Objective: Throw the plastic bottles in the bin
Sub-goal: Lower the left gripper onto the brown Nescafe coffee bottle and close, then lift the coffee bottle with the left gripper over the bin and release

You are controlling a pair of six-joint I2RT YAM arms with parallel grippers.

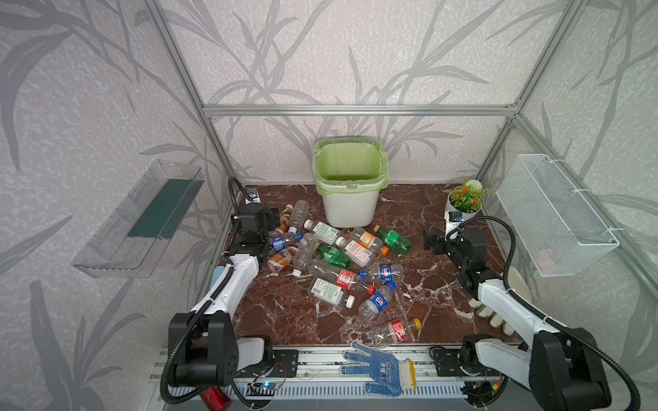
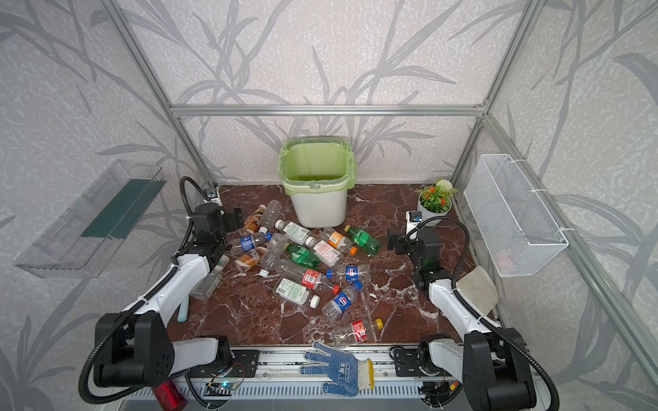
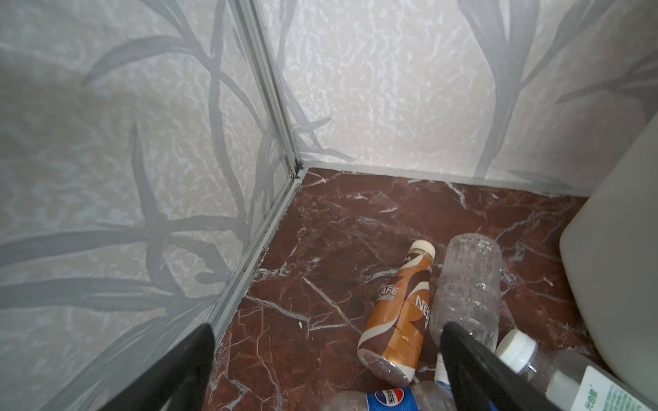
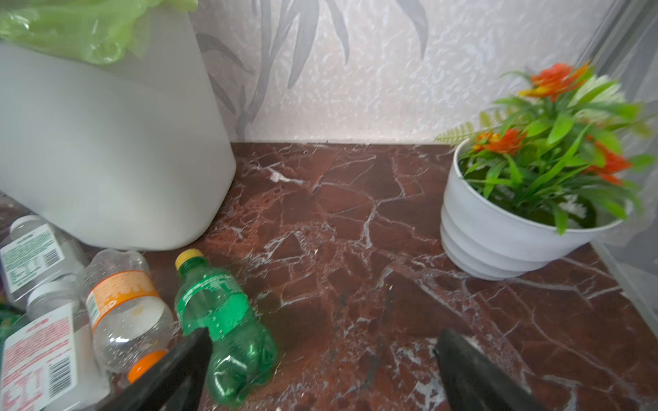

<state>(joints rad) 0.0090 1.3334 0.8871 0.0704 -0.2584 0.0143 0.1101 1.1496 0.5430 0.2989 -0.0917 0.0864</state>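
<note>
All the plastic bottles (image 1: 334, 259) are lying scattered on the marble floor (image 1: 409, 313) before the bin (image 1: 350, 213), whose green liner (image 1: 322, 160) is showing nothing inside; the left gripper (image 3: 327, 329) and right gripper (image 4: 324, 334) are hovering at the pile's edges, jaws gaping wide, gripping nothing.

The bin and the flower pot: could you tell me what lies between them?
Only bare marble tabletop separates bin and flower pot, per the right wrist view.

mock home booth: wallpaper panels (image 1: 356, 53), aluminium frame (image 1: 356, 109)
</note>
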